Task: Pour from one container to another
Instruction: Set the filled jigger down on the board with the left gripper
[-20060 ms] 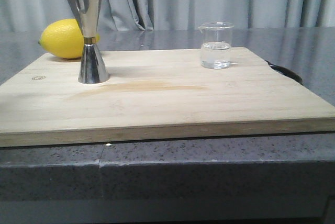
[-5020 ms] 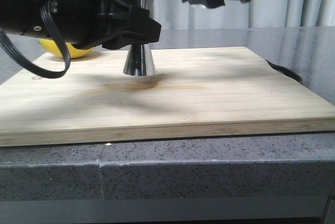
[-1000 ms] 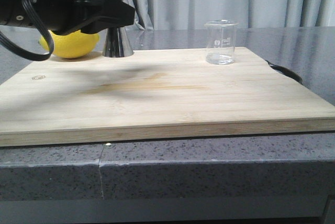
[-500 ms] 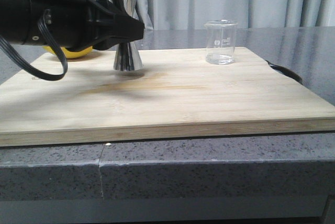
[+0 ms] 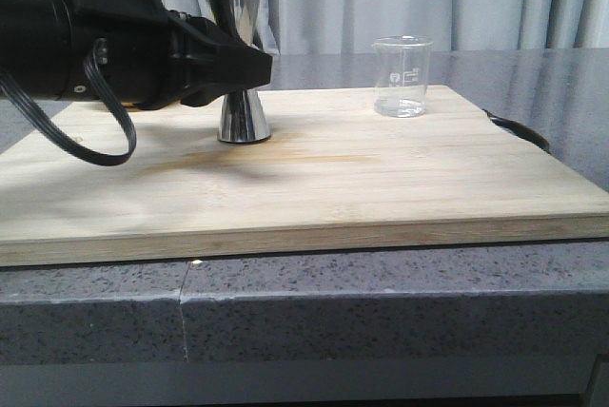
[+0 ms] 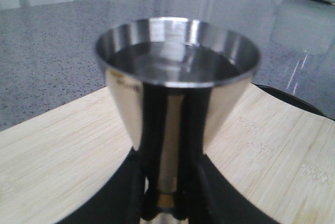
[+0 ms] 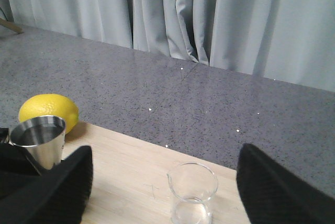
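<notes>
Jigger (image 5: 235,55) and beaker (image 5: 401,77) are both seen upright on the wooden cutting board (image 5: 314,174), which lies on a grey speckled counter (image 5: 381,302). The left arm is stretched level across the board from the left, and the left gripper (image 5: 249,67) is closed on the jigger's narrow waist. The jigger's foot is on or just above the board; which cannot be told. Liquid is seen in its upper cup in the left wrist view. The right gripper (image 7: 162,182) is held back from the beaker, its dark fingers (image 7: 277,192) spread wide apart. The beaker is clear glass with white markings. A lemon (image 7: 48,111) is seen behind the jigger.
</notes>
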Action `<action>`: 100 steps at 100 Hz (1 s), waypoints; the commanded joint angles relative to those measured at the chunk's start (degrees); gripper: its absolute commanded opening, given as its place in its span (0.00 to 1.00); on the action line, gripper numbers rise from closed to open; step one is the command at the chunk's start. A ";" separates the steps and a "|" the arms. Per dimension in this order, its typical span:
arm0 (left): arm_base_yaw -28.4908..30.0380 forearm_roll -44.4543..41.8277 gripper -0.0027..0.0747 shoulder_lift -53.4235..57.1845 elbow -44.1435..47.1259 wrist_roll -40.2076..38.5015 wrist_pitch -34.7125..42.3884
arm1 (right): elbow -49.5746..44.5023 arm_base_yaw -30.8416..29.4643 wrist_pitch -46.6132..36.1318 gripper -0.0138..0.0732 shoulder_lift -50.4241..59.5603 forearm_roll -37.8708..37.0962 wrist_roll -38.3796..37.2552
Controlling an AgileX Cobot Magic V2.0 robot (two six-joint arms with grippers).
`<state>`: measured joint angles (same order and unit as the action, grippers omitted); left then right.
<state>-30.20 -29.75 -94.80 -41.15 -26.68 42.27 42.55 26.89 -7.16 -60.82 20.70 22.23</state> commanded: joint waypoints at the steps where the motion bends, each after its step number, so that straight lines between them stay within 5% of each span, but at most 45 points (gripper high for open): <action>1: 0.06 1.21 0.01 2.05 -1.73 -0.07 5.92 | 1.30 -0.34 -4.47 0.75 1.34 -0.25 0.04; 100: 0.06 -1.59 0.01 0.64 -1.73 -0.07 5.71 | 1.30 -0.34 -5.30 0.75 1.34 -0.25 0.04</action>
<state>-30.20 -31.86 -95.80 -41.36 -26.44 44.06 42.55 26.89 -7.26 -60.82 20.74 22.23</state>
